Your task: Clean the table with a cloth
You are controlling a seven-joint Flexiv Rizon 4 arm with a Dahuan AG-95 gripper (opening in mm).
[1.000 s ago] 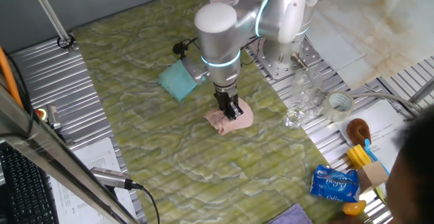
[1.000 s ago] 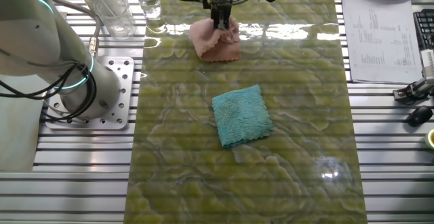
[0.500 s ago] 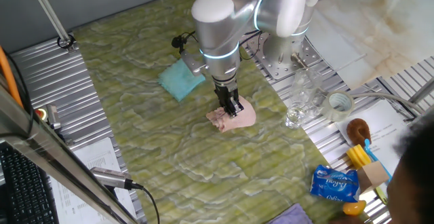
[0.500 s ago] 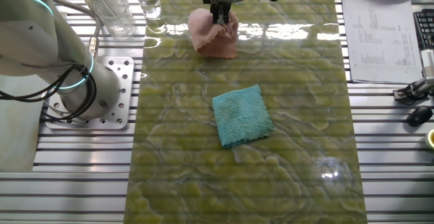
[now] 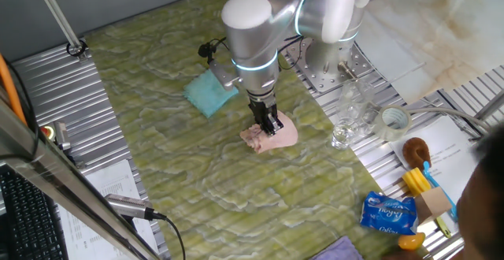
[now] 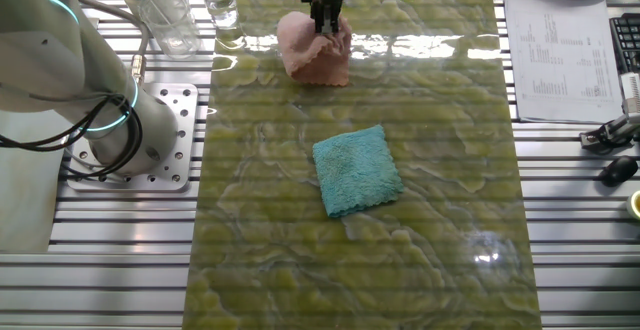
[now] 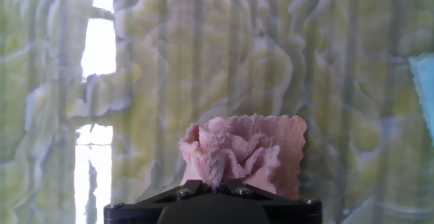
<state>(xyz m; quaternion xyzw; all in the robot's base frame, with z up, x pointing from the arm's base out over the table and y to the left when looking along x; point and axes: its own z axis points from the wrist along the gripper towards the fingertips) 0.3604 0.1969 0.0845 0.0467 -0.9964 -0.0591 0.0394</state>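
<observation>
Fingers (image 5: 272,124) clenched on the bunched pink cloth (image 7: 237,153), held above the table (image 6: 440,120) near its far edge beside the glass jars (image 5: 350,114). Lifted by the look of it; next, lower it and drag across the marbled top toward the teal cloth (image 6: 355,170), pressing down

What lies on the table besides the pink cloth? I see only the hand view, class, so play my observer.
Observer: A teal cloth lies flat on the table, apart from the pink cloth.
Operator: Is the pink one spread flat?
Observer: No, it is bunched up, pinched at its top by the gripper.
Operator: Anything off the mat?
Observer: Clear glassware stands on the ribbed metal beside the arm's base.
</observation>
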